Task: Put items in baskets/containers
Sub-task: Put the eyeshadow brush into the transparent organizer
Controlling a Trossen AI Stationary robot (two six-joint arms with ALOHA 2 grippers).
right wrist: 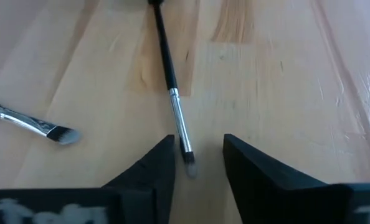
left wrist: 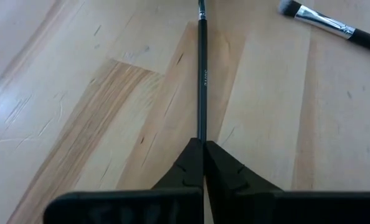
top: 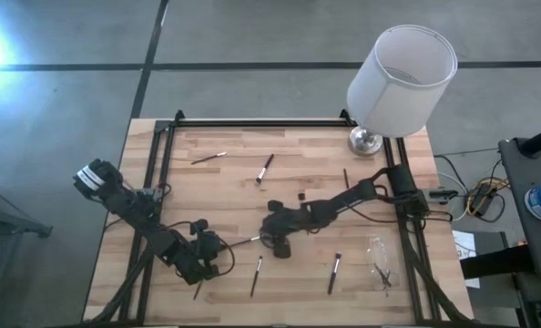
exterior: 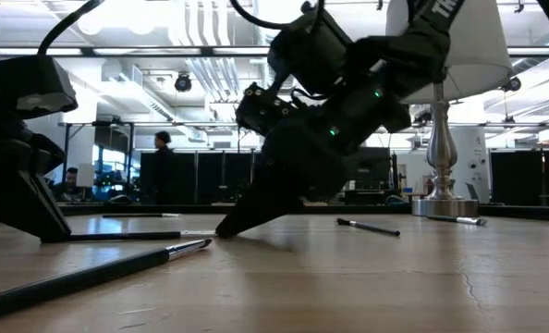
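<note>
Left gripper (left wrist: pixel 203 163) pinches brush (left wrist: pixel 202 81) by handle end; right gripper (right wrist: pixel 197 163) spread round its bristle tip, prob. mid-handoff.

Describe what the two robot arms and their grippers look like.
Both arms are black and jointed. The left arm has a white and black cap at its outer end; the right arm shows small green lights in the low view. The left gripper and right gripper each have two matte black, wedge-shaped fingers. Black cables loop by the right arm's base.
</note>
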